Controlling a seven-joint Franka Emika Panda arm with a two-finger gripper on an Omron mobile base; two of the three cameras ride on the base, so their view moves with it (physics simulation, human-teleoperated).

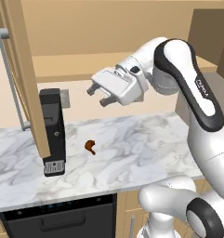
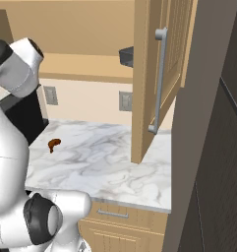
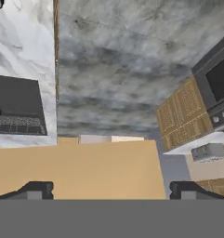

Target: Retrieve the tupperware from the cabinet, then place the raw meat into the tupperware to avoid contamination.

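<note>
The cabinet (image 1: pixel 85 65) hangs above the counter with its doors swung open and a plain wooden shelf inside. On that shelf the dark grey tupperware (image 2: pixel 126 55) peeks out from behind the right door (image 2: pixel 154 74). The raw meat (image 1: pixel 90 147) (image 2: pixel 54 143), a small reddish-brown drumstick, lies on the marble counter (image 1: pixel 132 139). My gripper (image 1: pixel 96 96) hovers open and empty above the counter, just under the shelf's front edge and pointing left. In the hand view my gripper (image 3: pixel 115 193) faces a tan cabinet panel (image 3: pixel 76 167).
A tall black appliance (image 1: pixel 53 132) (image 2: pixel 24 118) (image 3: pixel 16 107) stands on the counter beside the left open door (image 1: pixel 25 69), left of the meat. Long grey bar handles (image 2: pixel 159 81) stick out from the doors. A dark tall unit (image 2: pixel 213 147) walls off the right side.
</note>
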